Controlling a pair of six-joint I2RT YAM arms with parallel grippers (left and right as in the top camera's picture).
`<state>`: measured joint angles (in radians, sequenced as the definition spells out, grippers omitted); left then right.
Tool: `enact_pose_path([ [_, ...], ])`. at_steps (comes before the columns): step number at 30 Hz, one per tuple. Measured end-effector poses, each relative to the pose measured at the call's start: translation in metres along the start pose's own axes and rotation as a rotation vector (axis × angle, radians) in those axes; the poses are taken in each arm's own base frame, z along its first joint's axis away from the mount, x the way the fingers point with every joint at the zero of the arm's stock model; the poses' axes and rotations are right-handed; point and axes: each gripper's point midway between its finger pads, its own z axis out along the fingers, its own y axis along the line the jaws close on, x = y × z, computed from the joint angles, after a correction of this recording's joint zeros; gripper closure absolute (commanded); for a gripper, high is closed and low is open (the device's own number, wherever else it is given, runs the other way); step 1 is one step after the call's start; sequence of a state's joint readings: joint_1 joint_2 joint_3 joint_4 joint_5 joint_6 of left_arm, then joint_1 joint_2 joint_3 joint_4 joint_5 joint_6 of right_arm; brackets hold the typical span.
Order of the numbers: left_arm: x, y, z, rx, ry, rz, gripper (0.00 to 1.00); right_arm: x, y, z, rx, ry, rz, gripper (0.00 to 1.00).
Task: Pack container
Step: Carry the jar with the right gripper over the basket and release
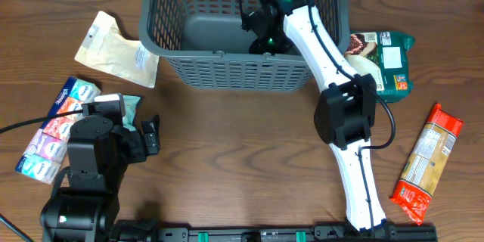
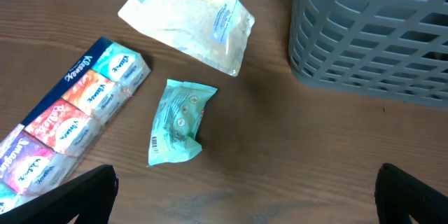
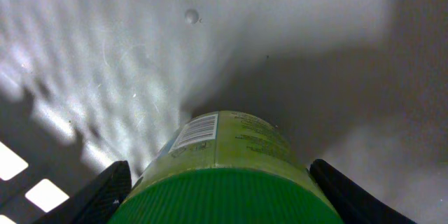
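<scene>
The dark grey slotted container (image 1: 227, 72) stands at the back middle of the table; its corner shows in the left wrist view (image 2: 378, 35). My right gripper (image 1: 266, 39) reaches down inside it, its fingers (image 3: 222, 189) on either side of a jar with a green lid and a yellow-green label (image 3: 231, 154), held just above the container's solid floor (image 3: 210, 42). My left gripper (image 1: 151, 138) is open and empty (image 2: 245, 196) above the bare table, just short of a small teal packet (image 2: 178, 122).
A cream pouch (image 1: 117, 49) lies left of the container. A multipack of tissue packets (image 1: 57, 125) lies at the far left. A dark green packet (image 1: 382, 60) lies right of the container, and a long orange packet (image 1: 427, 162) at the right edge.
</scene>
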<state>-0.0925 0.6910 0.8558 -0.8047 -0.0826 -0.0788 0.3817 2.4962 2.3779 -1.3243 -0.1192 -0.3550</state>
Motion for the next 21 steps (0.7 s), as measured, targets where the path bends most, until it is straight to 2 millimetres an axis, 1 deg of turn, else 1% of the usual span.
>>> enact_pose_path([
  [3, 0.0, 0.0, 0.0, 0.0, 0.0, 0.0, 0.01, 0.0009, 0.0003, 0.0, -0.001, 0.004, 0.001, 0.36],
  [5, 0.0, 0.0, 0.0, 0.0, 0.0, 0.0, 0.01, 0.0009, 0.0004, 0.0, -0.002, 0.004, 0.002, 0.32],
  [12, 0.0, 0.0, 0.0, 0.0, 0.0, 0.0, 0.02, 0.0012, 0.0005, 0.0, -0.002, 0.005, 0.005, 0.26],
  [17, 0.0, 0.0, 0.0, 0.0, 0.0, 0.0, 0.01, 0.001, 0.0005, 0.0, -0.002, 0.004, 0.01, 0.12],
  [19, 0.0, 0.0, 0.0, 0.0, 0.0, 0.0, 0.01, -0.0011, -0.0001, -0.0017, 0.001, -0.004, 0.009, 0.02],
  [21, 0.0001, 0.0, 0.0, 0.0, 0.0, 0.0, 0.01, -0.0066, -0.0014, -0.0075, 0.009, -0.026, 0.009, 0.01],
])
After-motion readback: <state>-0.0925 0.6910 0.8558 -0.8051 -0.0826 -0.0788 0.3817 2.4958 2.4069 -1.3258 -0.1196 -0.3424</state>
